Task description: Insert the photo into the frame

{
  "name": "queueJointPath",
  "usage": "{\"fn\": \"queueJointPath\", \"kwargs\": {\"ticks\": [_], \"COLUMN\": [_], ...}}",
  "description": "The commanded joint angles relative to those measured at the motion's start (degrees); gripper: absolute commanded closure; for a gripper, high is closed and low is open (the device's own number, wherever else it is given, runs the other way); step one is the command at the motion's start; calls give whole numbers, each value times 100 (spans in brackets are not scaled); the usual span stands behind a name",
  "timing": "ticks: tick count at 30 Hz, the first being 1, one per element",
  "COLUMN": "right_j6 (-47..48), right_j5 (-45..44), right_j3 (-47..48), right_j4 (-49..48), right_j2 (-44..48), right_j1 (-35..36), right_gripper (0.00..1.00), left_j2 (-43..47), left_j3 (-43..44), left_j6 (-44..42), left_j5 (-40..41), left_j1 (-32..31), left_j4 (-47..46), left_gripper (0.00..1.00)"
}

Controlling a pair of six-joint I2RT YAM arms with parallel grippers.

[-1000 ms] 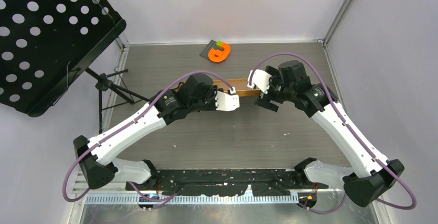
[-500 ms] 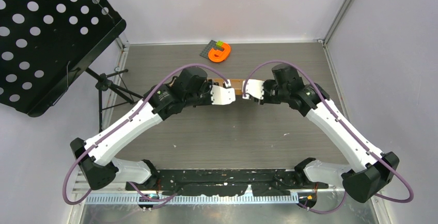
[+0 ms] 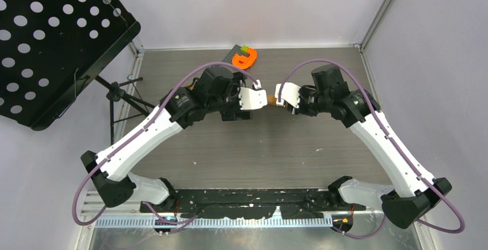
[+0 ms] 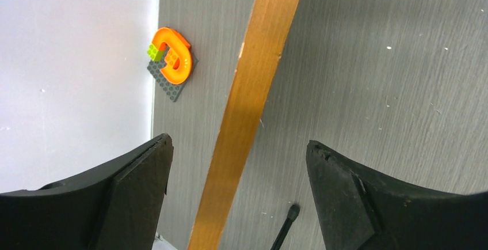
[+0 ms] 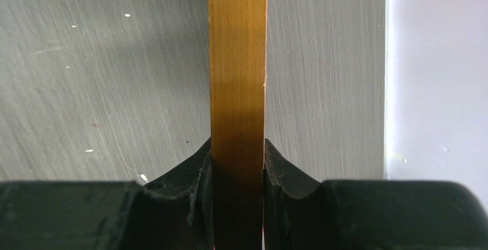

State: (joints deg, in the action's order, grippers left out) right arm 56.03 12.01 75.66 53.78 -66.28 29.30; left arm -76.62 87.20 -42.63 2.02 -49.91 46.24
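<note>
The frame (image 5: 237, 60) is seen edge-on, a long orange-brown strip. In the right wrist view it runs straight up the middle of the picture, and the right gripper (image 5: 237, 146) is clamped on it, with both fingers (image 5: 201, 166) pressed against its flat sides. In the top view only a short sliver of the wood shows at the centre, between the two wrists. I cannot tell whether its lower edge rests on the table (image 4: 374, 60) or hangs above it. The left gripper (image 4: 238, 145) is spread wide. Its dark fingers sit at the lower left and lower right of its own view, with the strip crossing the gap at a slant and touching neither. An orange toy (image 4: 172, 60) lies in the upper left of that view, against the wall. The photo shows in no view, so its place cannot be told. The step in hand looks like a second hold on the frame, so that the left arm can turn it or lay it flat for loading. To do that well, the left wrist should first turn until the strip runs square between its pads and sits centred. It should then close gently on the flat faces, near the right gripper's hold but not against it. After that the arms should move together, since a thin frame held at two points will twist or slip if either arm leads.
</note>
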Motion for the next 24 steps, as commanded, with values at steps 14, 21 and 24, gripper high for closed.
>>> {"fn": "queueJointPath", "kwargs": {"ticks": [14,21,24], "right_j6": [-146,-136,-141], "right_j5": [691,574,539], "right_j3": [667,556,521], "right_j4": [790,777,764], "right_j2": [664,747,756], "right_j1": [-21,-29,-37], "right_gripper": [94,94,94], "left_j2": [-1299,-1426,-1411], "left_j3": [1389,1483,1476], "left_j6": [-589,-556,-544], "left_j5": [-608,-652,-604], "left_j1": [-25,-121,-171], "left_j4": [1095,1247,1312], "left_gripper": [22,51,63]}}
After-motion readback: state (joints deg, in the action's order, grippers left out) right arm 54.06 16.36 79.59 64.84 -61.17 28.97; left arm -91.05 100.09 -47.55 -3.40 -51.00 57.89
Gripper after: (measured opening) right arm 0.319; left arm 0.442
